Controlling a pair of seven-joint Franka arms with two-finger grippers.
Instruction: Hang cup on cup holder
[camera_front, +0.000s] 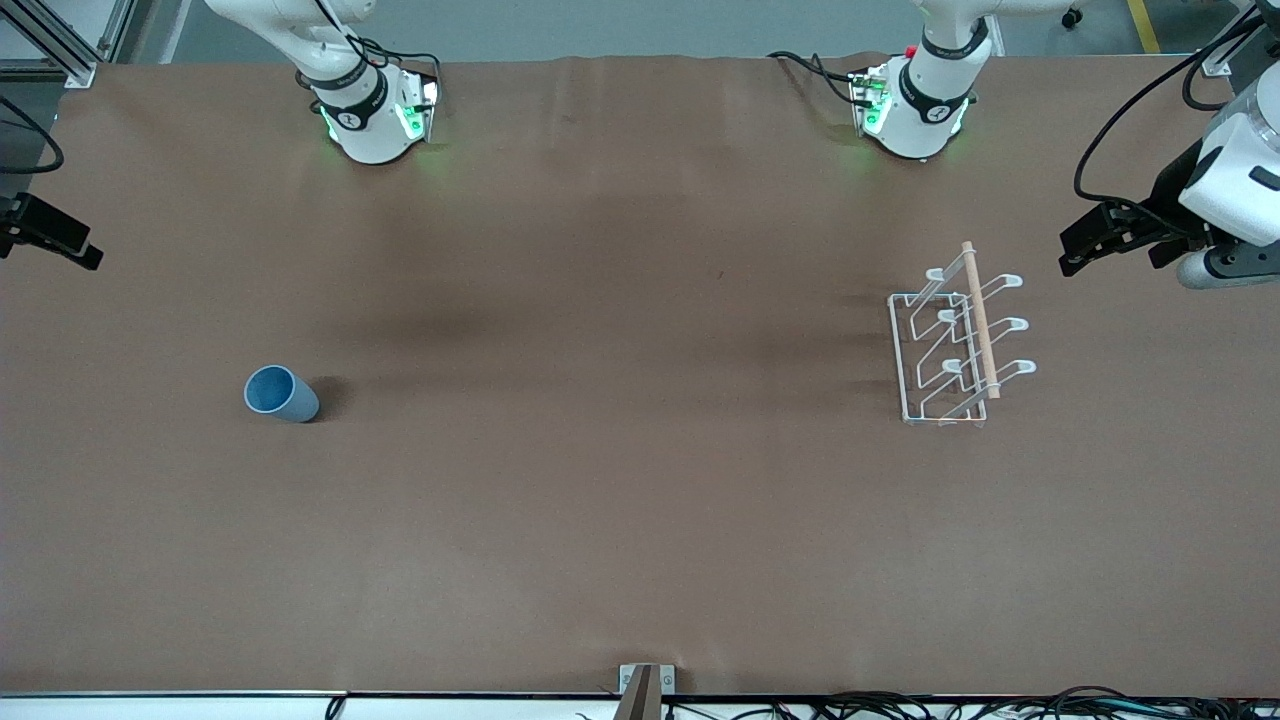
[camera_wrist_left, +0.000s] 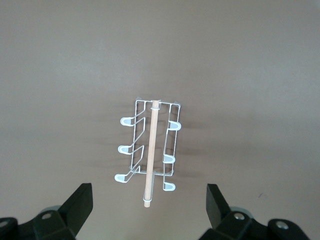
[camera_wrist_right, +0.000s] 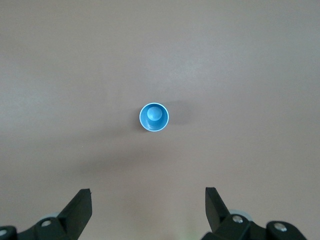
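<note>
The cup (camera_front: 281, 394) stands upright on the brown table (camera_front: 600, 500), mouth up, toward the right arm's end. Taking the cup as the landmark, the cup holder (camera_front: 955, 340) sits well apart from it, toward the left arm's end of the table and slightly farther from the front camera. The cup holder rests on its rectangular wire base, its wooden rod (camera_front: 981, 320) running along the top and its looped prongs angling out to both sides. No cup hangs on it.

The right end effector (camera_wrist_right: 148, 207) is raised in the air above the cup and points straight down, so the right wrist view looks into the cup's open mouth (camera_wrist_right: 154, 117). Its two fingers (camera_wrist_right: 80, 210) are spread wide with nothing between them. In the front view only a dark part of this arm shows at the picture's edge.

The left end effector (camera_wrist_left: 149, 205) is also held high, well away from the cup and over the table near the cup holder (camera_wrist_left: 150, 150), which its wrist view sees from above. Its fingers (camera_wrist_left: 216, 205) are likewise spread wide and empty. In the front view the left arm's white wrist (camera_front: 1235, 190) hangs by the edge of the picture, beside the cup holder.
</note>
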